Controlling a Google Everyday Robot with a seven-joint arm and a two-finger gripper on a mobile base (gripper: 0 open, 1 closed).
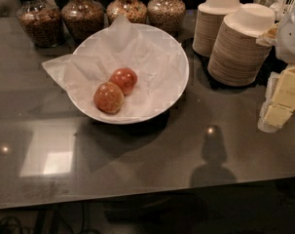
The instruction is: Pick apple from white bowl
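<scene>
A large shallow white bowl (178,84) lined with crumpled white paper stands on the dark counter, left of centre. Two apples lie in it side by side. The nearer one, the apple (108,97), is dull brownish-red mottled with yellow-orange. A brighter, smoother red-orange apple (123,80) touches it at the upper right. The right gripper is partly in view at the right edge.
Several glass jars of cereal (83,13) stand behind the bowl. Two stacks of cream paper bowls (242,45) stand at the right. The gripper's fingers in yellow and white (283,99) hang at the far right. The counter's front edge (137,199) runs along the bottom.
</scene>
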